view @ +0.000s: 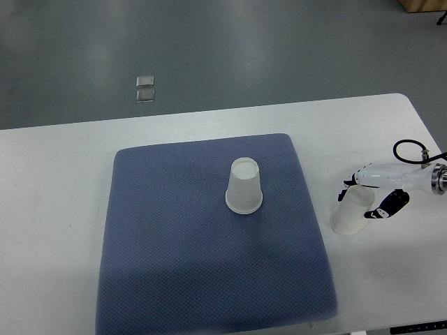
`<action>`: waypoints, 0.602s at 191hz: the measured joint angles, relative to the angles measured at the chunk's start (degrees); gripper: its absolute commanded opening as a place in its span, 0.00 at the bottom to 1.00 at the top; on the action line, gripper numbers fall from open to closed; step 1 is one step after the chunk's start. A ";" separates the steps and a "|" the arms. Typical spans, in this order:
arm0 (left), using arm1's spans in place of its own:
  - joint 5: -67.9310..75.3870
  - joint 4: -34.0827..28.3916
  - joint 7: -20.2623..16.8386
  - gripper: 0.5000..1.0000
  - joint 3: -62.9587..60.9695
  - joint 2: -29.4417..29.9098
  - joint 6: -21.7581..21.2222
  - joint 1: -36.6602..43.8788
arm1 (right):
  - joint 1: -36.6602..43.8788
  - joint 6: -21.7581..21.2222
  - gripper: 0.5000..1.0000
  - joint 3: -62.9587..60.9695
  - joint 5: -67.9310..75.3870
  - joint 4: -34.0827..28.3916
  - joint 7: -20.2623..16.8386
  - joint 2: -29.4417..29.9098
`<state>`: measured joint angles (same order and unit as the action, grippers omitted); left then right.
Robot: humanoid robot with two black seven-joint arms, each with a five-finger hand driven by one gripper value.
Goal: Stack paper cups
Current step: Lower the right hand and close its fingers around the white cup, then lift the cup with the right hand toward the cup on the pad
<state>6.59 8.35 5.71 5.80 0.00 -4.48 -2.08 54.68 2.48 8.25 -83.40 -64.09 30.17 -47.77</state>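
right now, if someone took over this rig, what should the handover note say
Right hand: fingers around a cup on the bare table, to the right of the mat. Whether the cup is lifted cannot be told.
Left hand: not in view.
Second cup: upside down near the middle of the mat, untouched.
Done: the first cup is in the hand.
Left: carry that cup over and stack it on the one on the mat.

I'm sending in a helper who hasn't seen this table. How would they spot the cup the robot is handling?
Find the blue mat on the white table. Just off its right edge, the right hand grips a paper cup. The other cup stands untouched on the mat.
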 measured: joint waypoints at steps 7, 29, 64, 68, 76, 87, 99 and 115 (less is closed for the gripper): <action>0.00 0.00 0.00 1.00 0.00 0.00 0.00 0.00 | 0.00 -0.05 0.28 0.00 0.00 0.06 0.00 0.05; 0.00 0.00 0.00 1.00 0.00 0.00 0.00 -0.01 | 0.07 -0.11 0.28 0.00 0.00 0.10 -0.08 0.09; 0.00 0.00 0.00 1.00 0.00 0.00 0.00 0.00 | 0.43 -0.18 0.28 -0.01 0.04 0.12 -0.11 -0.04; 0.00 0.00 0.00 1.00 0.00 0.00 0.00 0.00 | 0.50 -0.18 0.28 -0.03 0.07 0.12 -0.11 -0.06; 0.00 0.00 0.00 1.00 0.00 0.00 0.00 -0.01 | 0.64 -0.21 0.29 -0.10 0.15 0.12 -0.11 -0.10; 0.00 0.00 0.00 1.00 0.00 0.00 0.00 -0.01 | 0.94 -0.31 0.29 -0.31 0.22 0.12 -0.11 -0.15; 0.00 0.00 0.00 1.00 0.00 0.00 0.00 -0.01 | 1.60 -0.41 0.29 -0.63 0.34 0.12 -0.11 -0.34; 0.00 0.00 0.00 1.00 0.00 0.00 0.00 0.00 | 2.58 -0.73 0.29 -0.75 0.47 0.12 -0.11 -0.64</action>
<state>6.59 8.35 5.71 5.80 0.00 -4.48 -2.08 57.26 1.75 7.50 -82.93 -63.98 30.05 -48.41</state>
